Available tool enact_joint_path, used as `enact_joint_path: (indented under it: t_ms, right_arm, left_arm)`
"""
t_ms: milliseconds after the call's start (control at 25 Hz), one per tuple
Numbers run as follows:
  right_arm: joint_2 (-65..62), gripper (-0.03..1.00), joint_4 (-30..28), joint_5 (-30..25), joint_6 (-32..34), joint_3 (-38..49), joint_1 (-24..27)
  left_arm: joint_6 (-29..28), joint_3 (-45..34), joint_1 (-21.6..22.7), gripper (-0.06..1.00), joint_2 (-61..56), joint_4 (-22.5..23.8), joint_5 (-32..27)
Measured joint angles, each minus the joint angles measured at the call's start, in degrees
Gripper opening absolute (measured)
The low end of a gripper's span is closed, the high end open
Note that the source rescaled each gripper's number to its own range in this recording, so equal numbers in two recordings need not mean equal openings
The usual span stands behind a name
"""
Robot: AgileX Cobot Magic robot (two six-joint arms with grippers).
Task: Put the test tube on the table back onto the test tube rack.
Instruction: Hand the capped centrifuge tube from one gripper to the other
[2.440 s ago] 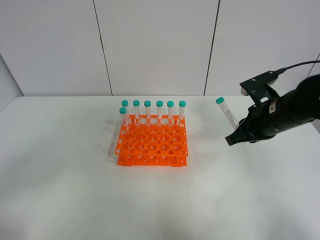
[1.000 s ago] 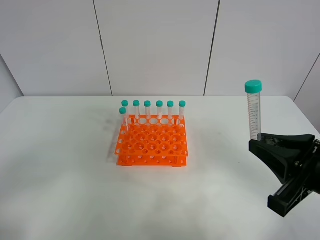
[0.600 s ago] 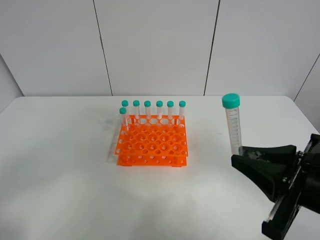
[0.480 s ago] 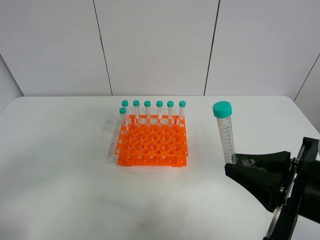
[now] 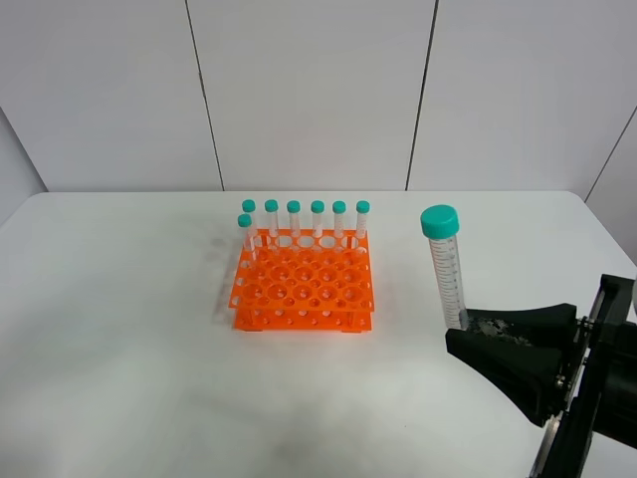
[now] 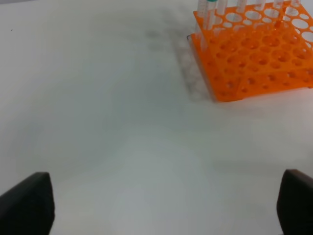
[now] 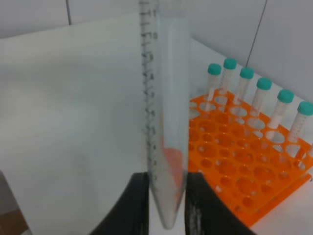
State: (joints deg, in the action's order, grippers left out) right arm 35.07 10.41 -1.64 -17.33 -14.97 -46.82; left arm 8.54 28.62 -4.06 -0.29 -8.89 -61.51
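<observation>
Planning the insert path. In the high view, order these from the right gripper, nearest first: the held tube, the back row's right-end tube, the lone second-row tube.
1. The held test tube: clamped upright in the right gripper.
2. The right-end tube: back row, right side of the test tube rack.
3. The lone second-row tube: rack's left edge.

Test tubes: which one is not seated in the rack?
The test tube gripped upright in the right tool, right of the test tube rack; the other seven stand in rack holes.
</observation>
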Motion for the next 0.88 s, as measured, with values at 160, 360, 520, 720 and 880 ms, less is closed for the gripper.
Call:
enact_joint_path:
  t_ms: [160, 360, 520, 720, 880]
  right_arm:
    - [0.0, 0.00, -0.9, -0.5, 0.0, 0.0, 0.0]
    - [0.0, 0.00, -1.9, -0.5, 0.0, 0.0, 0.0]
    - [0.0, 0.00, -2.0, -0.5, 0.0, 0.0, 0.0]
    - [0.0, 0.00, -2.3, -0.5, 0.0, 0.0, 0.0]
    - [0.0, 0.00, -2.4, -0.5, 0.0, 0.0, 0.0]
  left_arm:
    - [0.1, 0.0, -4.7, 1.00, 0.0, 0.0, 0.0]
    - [0.6, 0.0, -16.8, 1.00, 0.0, 0.0, 0.1]
    - [0.8, 0.0, -23.3, 1.00, 0.0, -0.1, 0.1]
    - [7.3, 0.9, -24.3, 1.00, 0.0, -5.1, 3.5]
    - [17.5, 1.5, -24.3, 1.00, 0.4, -18.7, 15.7]
